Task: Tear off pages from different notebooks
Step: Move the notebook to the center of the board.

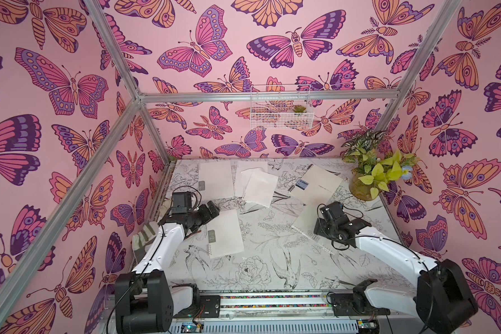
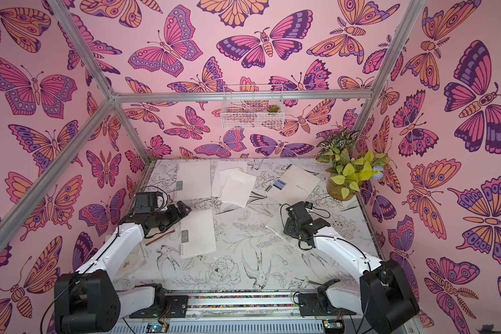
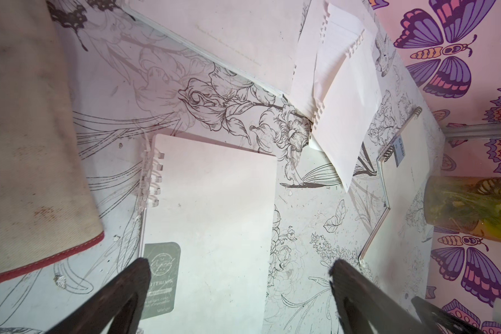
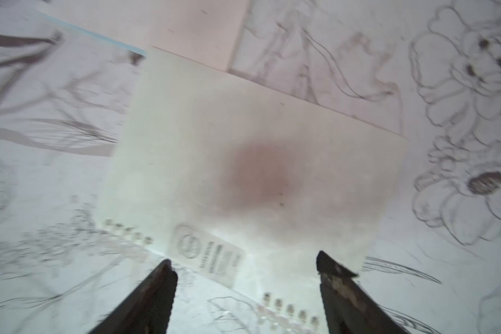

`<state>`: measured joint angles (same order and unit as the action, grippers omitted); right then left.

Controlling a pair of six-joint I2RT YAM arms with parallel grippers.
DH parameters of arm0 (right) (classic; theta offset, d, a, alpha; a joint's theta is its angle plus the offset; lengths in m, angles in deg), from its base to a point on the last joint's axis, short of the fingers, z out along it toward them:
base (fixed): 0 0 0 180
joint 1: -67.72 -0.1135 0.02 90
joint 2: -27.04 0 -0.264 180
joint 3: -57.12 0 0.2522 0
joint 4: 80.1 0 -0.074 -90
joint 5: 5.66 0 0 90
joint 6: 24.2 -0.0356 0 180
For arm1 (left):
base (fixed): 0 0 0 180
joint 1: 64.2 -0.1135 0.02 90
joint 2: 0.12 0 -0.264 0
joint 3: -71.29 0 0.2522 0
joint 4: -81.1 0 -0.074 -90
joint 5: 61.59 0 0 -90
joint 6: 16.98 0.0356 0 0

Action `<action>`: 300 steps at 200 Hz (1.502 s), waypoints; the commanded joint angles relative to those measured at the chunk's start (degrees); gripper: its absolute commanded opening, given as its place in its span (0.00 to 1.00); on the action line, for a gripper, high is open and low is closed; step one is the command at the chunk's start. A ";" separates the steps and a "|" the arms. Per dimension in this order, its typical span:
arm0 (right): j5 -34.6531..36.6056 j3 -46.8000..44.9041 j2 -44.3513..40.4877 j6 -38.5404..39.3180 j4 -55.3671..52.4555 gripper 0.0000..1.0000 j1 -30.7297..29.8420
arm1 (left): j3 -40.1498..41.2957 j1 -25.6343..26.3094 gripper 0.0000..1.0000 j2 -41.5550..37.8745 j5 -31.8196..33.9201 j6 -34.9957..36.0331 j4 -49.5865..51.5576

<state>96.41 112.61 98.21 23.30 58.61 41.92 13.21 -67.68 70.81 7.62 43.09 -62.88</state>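
Four notebooks lie on the flower-printed table: one at the far left point(image 1: 216, 180), one at the near left point(image 1: 224, 232) with white rings and a grey-green label point(image 3: 162, 277), the black-spiral CAMP notebook point(image 1: 315, 183), and one at the right point(image 1: 304, 222). Loose pages point(image 1: 258, 182) with punched edges overlap between the far ones, and they also show in the left wrist view point(image 3: 344, 115). My left gripper point(image 1: 213, 209) hangs open above the near-left notebook's point(image 3: 211, 217) label end, nothing between its fingers. My right gripper point(image 4: 243, 263) stands open just over the right notebook's point(image 4: 258, 173) ring edge.
A potted plant point(image 1: 370, 179) in a glass vase fills the far right corner. A white glove point(image 1: 145, 234) lies by the left wall under my left arm. A wire basket point(image 1: 281, 107) hangs on the back wall. The red-trimmed edge of a beige cloth lies left of the near-left notebook.
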 commanded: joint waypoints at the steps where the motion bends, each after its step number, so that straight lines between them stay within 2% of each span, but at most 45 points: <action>1: -6.17 7.40 6.35 5.07 5.74 0.79 -2.11 | 0.43 -0.47 1.00 -0.12 -1.00 1.26 -0.35; 40: -9.81 21.46 27.11 8.20 5.45 0.75 -11.25 | 0.68 -0.47 1.00 0.06 -0.30 1.65 -0.33; 55: -11.02 22.55 30.91 6.64 6.26 0.74 -12.52 | 0.62 -0.47 1.00 0.21 -0.31 1.80 -0.32; 82: -9.32 19.16 33.00 4.61 7.51 0.74 -11.73 | 0.46 -0.47 1.00 0.77 -0.01 1.90 -0.31; 109: -7.70 11.79 29.62 2.52 8.39 0.74 -7.68 | 0.28 -0.47 1.00 1.41 -0.54 2.07 -0.29; 146: -7.20 -0.79 17.66 -0.10 10.18 0.75 0.34 | 0.13 -0.57 1.00 1.14 -0.56 2.16 -0.33; 173: -8.68 -1.30 13.01 2.27 9.39 0.75 5.13 | 0.11 -0.56 1.00 1.29 -0.79 2.07 -0.33; 215: -11.10 14.95 18.44 9.02 4.90 0.78 5.87 | 0.28 -0.56 1.00 0.89 -1.00 2.07 -0.29; 253: -6.97 38.70 37.47 13.95 -1.81 0.76 4.60 | 0.37 -0.56 1.00 0.20 -0.43 2.29 -0.29; 300: -4.27 65.68 58.69 15.91 -11.39 0.67 3.71 | 0.48 -0.56 1.00 0.61 -0.06 2.51 -0.29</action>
<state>89.85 169.94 150.01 36.96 56.36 46.42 13.21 -67.94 71.88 7.40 44.42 -62.86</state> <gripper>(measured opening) 0.691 0.999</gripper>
